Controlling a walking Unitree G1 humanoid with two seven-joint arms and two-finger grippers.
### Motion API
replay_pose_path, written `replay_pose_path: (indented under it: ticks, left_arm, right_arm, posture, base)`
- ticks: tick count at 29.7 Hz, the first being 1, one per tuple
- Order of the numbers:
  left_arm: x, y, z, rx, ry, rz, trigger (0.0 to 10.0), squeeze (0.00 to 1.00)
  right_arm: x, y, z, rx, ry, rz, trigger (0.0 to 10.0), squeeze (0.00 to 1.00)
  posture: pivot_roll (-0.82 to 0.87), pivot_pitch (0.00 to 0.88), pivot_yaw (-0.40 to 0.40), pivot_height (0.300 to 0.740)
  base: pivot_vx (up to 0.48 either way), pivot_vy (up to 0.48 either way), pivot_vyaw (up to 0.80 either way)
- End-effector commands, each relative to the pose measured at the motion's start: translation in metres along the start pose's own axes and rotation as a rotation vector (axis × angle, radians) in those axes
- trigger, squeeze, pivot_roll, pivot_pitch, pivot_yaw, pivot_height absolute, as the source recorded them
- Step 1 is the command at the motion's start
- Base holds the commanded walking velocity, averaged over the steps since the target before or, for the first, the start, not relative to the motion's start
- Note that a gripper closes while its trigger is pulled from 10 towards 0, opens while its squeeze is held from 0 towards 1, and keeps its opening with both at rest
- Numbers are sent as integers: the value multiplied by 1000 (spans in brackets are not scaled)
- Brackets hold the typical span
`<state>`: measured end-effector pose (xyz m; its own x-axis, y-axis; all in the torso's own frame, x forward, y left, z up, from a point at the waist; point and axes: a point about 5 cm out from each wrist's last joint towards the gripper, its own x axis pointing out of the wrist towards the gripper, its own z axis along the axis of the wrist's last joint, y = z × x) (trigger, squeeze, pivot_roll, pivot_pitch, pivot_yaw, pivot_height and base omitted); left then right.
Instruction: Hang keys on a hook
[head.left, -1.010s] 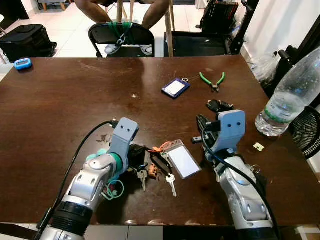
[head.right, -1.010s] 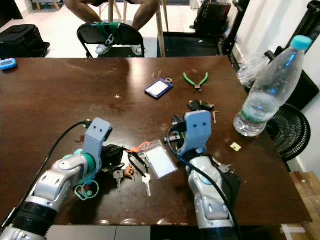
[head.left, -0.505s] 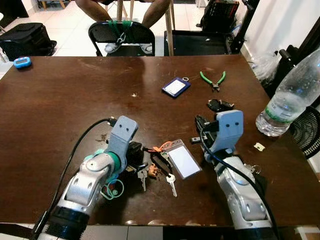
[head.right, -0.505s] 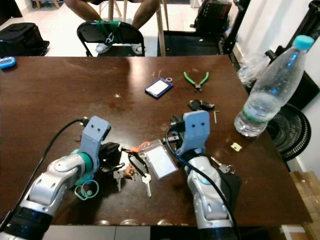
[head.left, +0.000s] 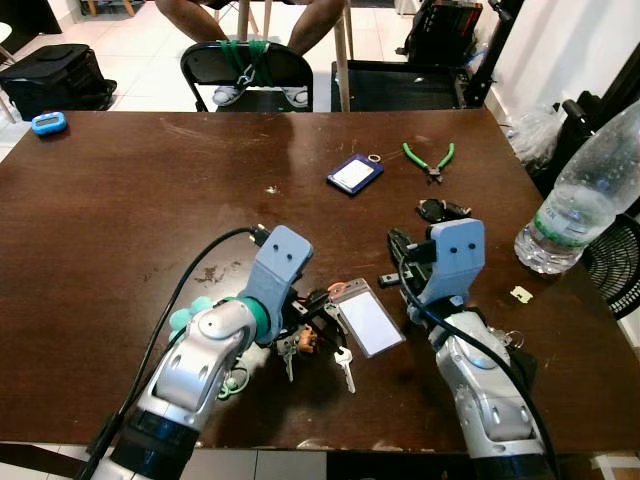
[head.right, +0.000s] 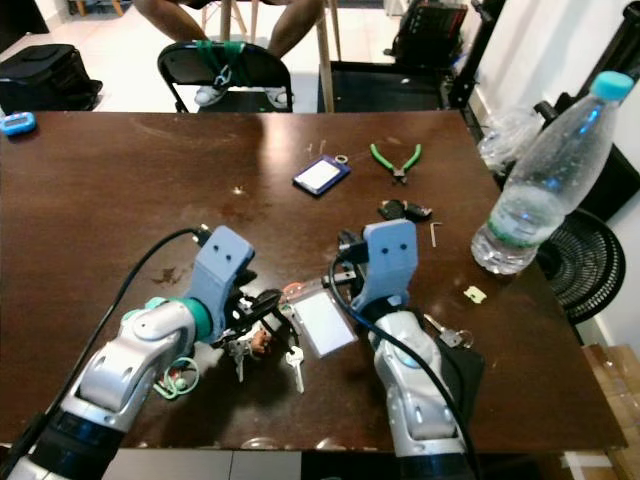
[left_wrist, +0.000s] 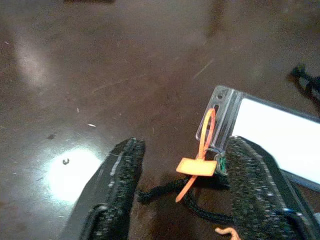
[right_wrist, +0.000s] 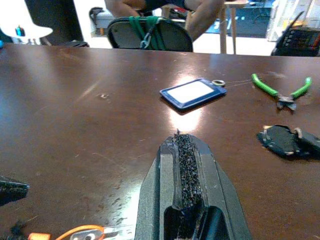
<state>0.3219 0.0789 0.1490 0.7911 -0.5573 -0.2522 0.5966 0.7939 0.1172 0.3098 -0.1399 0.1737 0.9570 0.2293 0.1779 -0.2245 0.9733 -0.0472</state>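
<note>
A bunch of keys (head.left: 312, 343) lies on the dark wooden table (head.left: 140, 200), joined by a black cord and an orange zip tie (left_wrist: 199, 159) to a clear badge holder (head.left: 368, 322). My left gripper (left_wrist: 185, 165) is low over the bunch and open. Its two fingers (left_wrist: 117, 185) stand either side of the orange tie and the cord. To the right of the badge holder, my right gripper (right_wrist: 182, 165) is shut with nothing in it, pointing toward the table's far side.
A blue badge holder (head.left: 352, 173), green pliers (head.left: 430, 160) and a black key fob (head.left: 440, 210) lie further back. A water bottle (head.left: 580, 190) stands at the right edge. A black chair (head.left: 245, 70) and a person's legs (head.left: 200, 15) are beyond the table.
My left gripper has moved right and forward, from beside the bunch of keys to over it, astride the orange tie. The right arm has hardly moved.
</note>
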Motion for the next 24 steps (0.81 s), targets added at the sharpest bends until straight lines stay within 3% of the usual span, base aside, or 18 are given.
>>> replay_pose_path:
  ticks: [1,4,5,10,11,12,14,15,16,17,18,19,20,24]
  left_arm:
    - [3,5,-10,-14,43,24,10000,0]
    - [8,13,-17,-20,79,58,10000,0]
    - [9,15,-19,-31,86,62,7294,0]
    - [11,26,-29,-63,115,111,6549,0]
    - [11,32,-32,-69,123,132,4863,0]
    - [12,33,-32,-71,124,136,4078,0]
    - [12,33,-32,-71,124,136,4078,0]
    - [11,36,-32,-70,125,144,3765,0]
    - [12,38,-32,-72,123,155,2706,0]
    - [12,38,-32,-72,123,155,2706,0]
    - [11,41,-31,-74,118,169,824,0]
    - [11,41,-31,-74,118,169,824,0]
    - [12,43,-30,-79,114,180,0,0]
    - [11,44,-31,-82,111,186,0,0]
  right_arm:
    - [-3,0,-2,10,14,-3,10000,0]
    - [-4,0,-2,9,15,-4,10000,0]
    - [-4,0,-1,8,15,-4,10000,0]
    - [-7,-3,1,1,15,-9,10000,0]
    - [-8,-5,2,-3,16,-14,10000,0]
    - [-9,-6,2,-5,16,-15,10000,0]
    - [-9,-6,2,-5,16,-15,10000,0]
    - [-9,-6,2,-7,17,-16,10000,0]
    - [-9,-7,2,-8,18,-17,10000,0]
    - [-9,-7,2,-8,18,-17,10000,0]
    - [-9,-7,2,-9,18,-17,10000,0]
    - [-9,-7,2,-9,18,-17,10000,0]
    - [-9,-6,2,-10,19,-15,10000,0]
    - [-8,-6,2,-9,19,-10,10000,0]
  posture:
    - [-153,133,105,740]
    - [-159,138,105,740]
    - [-169,148,106,740]
    - [-185,156,106,740]
    - [-192,157,106,740]
    - [-192,157,106,740]
    - [-192,157,106,740]
    - [-194,157,105,740]
    - [-196,155,104,740]
    - [-196,155,104,740]
    - [-195,151,101,740]
    - [-195,151,101,740]
    - [-195,151,101,740]
    - [-185,147,96,740]
  base:
    - [0,0,0]
    - [0,0,0]
    - [0,0,0]
    - [0,0,0]
    - [0,0,0]
    - [0,0,0]
    - [0,0,0]
    - [0,0,0]
    - [0,0,0]
    - [0,0,0]
    - [0,0,0]
    - [0,0,0]
    - [0,0,0]
    - [0,0,0]
